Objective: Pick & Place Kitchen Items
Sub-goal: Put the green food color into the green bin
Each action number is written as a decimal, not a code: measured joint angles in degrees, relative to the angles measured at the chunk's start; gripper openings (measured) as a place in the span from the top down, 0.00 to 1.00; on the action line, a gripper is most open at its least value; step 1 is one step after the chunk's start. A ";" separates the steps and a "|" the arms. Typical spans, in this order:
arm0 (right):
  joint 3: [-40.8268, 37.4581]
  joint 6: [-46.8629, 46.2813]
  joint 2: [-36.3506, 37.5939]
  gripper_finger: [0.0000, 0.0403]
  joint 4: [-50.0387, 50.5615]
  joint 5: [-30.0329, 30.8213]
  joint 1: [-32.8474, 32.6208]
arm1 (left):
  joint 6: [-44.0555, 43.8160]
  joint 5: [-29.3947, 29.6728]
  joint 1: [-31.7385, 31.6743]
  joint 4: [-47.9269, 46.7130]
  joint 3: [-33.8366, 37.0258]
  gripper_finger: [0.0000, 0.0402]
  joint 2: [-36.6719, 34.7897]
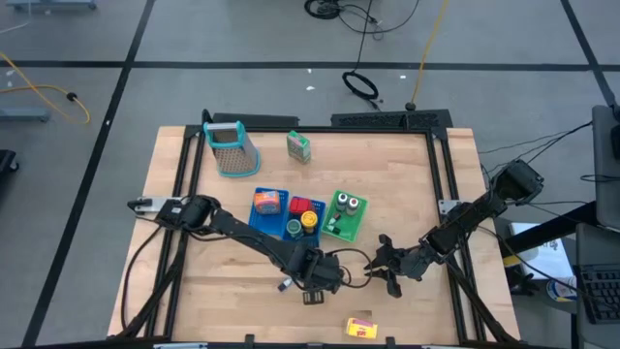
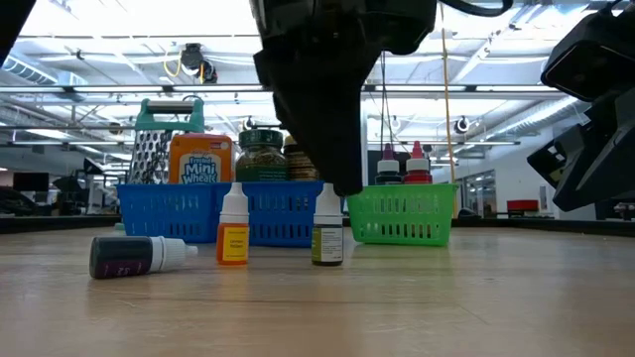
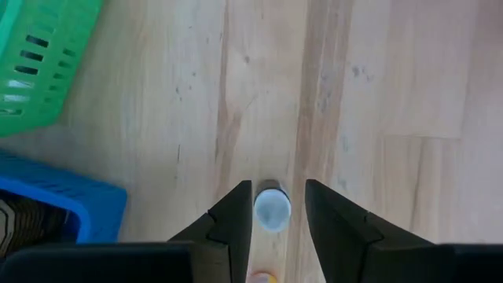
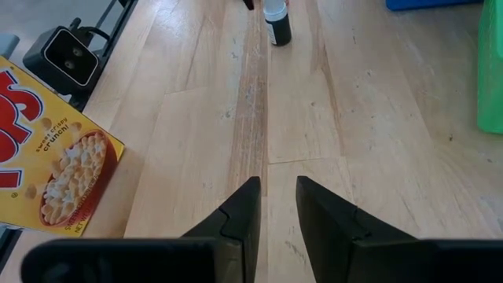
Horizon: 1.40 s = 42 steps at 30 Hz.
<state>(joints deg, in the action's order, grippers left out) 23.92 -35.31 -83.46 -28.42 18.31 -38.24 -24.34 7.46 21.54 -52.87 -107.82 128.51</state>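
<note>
Near the table's front middle, just in front of the three baskets, three tiny dropper bottles sit in a row as the low view shows them: the green-labelled bottle [image 2: 326, 238] stands upright with its white cap up, directly under the left gripper [image 3: 273, 212], whose fingers are spread to either side of the cap without touching it. Left of it the yellow-labelled bottle [image 2: 233, 230] also stands upright, and farther left the purple bottle [image 2: 129, 256] lies on its side, long axis running left to right, white cap pointing right toward the others. Behind them, the left blue basket [image 2: 189, 213] holds an orange packet [image 2: 199, 159] reading "Frosted Mini Wheats" in part, and the blue basket beside it holds a dark jar [image 2: 261, 155] whose label cannot be read; the green basket [image 2: 405, 215] to its right holds two small capped bottles [image 2: 402, 165], upright. A metal grater [image 1: 232, 149] with a teal handle stands at the far left, and a green carton [image 1: 299, 147] sits to its right. The right gripper [image 4: 277, 206] hovers to the right of the green-labelled bottle, fingers parted with nothing between them, pointing at it along the wood grain. A yellow cereal box [image 4: 47, 161] lies flat at the near edge; "crunch" is legible on it.
</note>
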 joint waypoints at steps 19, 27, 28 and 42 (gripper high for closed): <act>0.00 0.15 0.00 0.81 0.00 0.09 0.00 | -1.68 -5.38 -1.06 5.19 6.37 0.74 0.06; 0.00 0.17 0.00 0.81 0.00 0.12 0.00 | -1.42 -6.16 -1.07 5.95 6.52 0.82 0.04; 0.00 0.17 0.00 0.81 0.00 0.11 0.00 | -1.40 -6.34 -1.05 6.04 6.52 0.83 0.04; 0.00 0.17 0.00 0.81 -0.01 0.27 0.00 | -1.16 -6.49 -2.05 6.46 6.37 0.86 0.04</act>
<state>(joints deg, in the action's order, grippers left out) 23.92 -35.14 -83.46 -28.43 18.57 -38.24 -25.50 0.97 19.49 -46.41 -101.45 128.55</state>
